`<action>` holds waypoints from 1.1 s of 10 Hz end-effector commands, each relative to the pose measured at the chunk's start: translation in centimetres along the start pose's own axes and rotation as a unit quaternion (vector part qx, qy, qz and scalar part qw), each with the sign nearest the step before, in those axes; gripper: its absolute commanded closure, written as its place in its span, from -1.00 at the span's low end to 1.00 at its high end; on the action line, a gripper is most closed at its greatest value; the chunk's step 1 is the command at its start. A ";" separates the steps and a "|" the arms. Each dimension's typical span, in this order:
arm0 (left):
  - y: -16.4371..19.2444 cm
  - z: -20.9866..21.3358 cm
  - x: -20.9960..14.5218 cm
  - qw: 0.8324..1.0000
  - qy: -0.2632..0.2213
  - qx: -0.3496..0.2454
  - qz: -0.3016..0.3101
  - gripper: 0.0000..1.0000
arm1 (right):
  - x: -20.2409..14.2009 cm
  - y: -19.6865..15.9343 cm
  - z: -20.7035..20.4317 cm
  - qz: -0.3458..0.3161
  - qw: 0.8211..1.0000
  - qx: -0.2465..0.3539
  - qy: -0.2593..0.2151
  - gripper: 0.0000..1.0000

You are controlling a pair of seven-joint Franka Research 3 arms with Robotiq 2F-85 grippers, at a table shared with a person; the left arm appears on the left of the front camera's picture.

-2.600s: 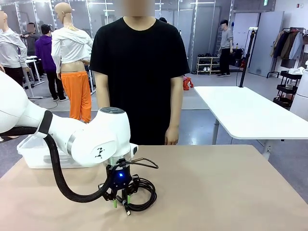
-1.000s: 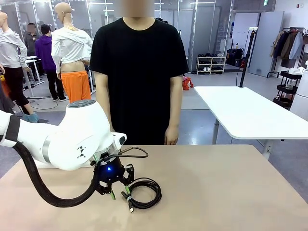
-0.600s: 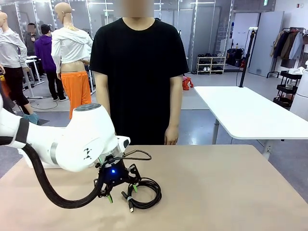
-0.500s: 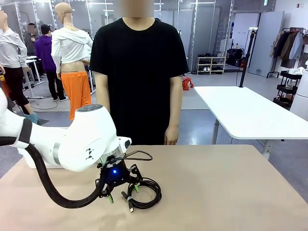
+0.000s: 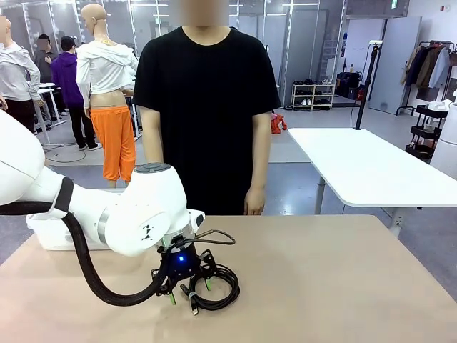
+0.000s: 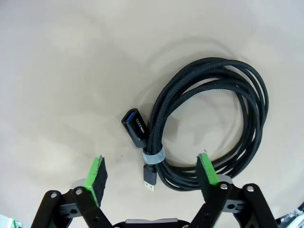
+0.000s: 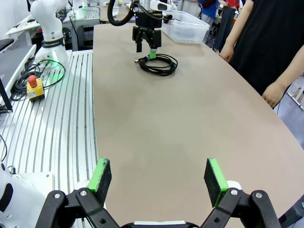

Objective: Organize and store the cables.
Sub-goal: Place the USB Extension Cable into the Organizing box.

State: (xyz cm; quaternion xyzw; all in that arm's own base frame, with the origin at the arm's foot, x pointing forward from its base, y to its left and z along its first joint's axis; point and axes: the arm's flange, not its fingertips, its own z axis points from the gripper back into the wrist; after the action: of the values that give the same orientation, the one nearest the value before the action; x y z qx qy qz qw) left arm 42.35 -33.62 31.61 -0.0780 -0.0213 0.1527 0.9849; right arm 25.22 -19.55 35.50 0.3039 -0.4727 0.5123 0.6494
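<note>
Cable (image 6: pixel 209 123) coil's near edge hides behind left end effector (image 6: pixel 151 173) finger.

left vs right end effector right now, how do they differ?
Left end effector hangs open low over the coiled cable, pads straddling its banded section with the plugs. Right end effector is open over bare table, well apart from the cable, nothing between its pads. The left sits near the white bin; the right is far from it. Both are open and hold nothing.

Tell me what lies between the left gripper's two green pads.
In the left wrist view, the open left gripper straddles the tied section of the coiled black braided cable and its two plug ends.
</note>
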 end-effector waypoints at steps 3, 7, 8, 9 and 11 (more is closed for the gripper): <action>-1.7 -0.3 0.2 0.999 -0.009 0.035 -0.001 1.00 | 0.1 -0.1 0.1 -0.002 1.000 -0.003 -0.002 -1.00; -1.4 -0.3 0.3 0.999 -0.004 0.045 0.004 1.00 | 0.1 -0.1 0.1 -0.002 1.000 -0.003 -0.002 -1.00; -1.4 -0.4 0.3 0.999 -0.002 0.046 0.004 1.00 | 0.1 -0.1 0.1 -0.002 1.000 -0.003 -0.002 -1.00; -1.3 0.4 0.5 0.999 -0.003 0.035 0.005 1.00 | 0.1 -0.1 0.1 -0.002 1.000 -0.003 -0.002 -1.00; -0.2 5.7 1.4 0.998 -0.045 0.021 -0.040 1.00 | 0.1 -0.1 0.1 -0.002 1.000 -0.003 -0.002 -1.00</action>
State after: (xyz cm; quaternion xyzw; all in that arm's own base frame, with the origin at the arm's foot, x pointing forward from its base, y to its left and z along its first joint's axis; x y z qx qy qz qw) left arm 43.31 -33.76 34.26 -0.0589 -0.0392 0.1418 0.9874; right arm 25.22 -19.55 35.50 0.3040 -0.4727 0.5123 0.6494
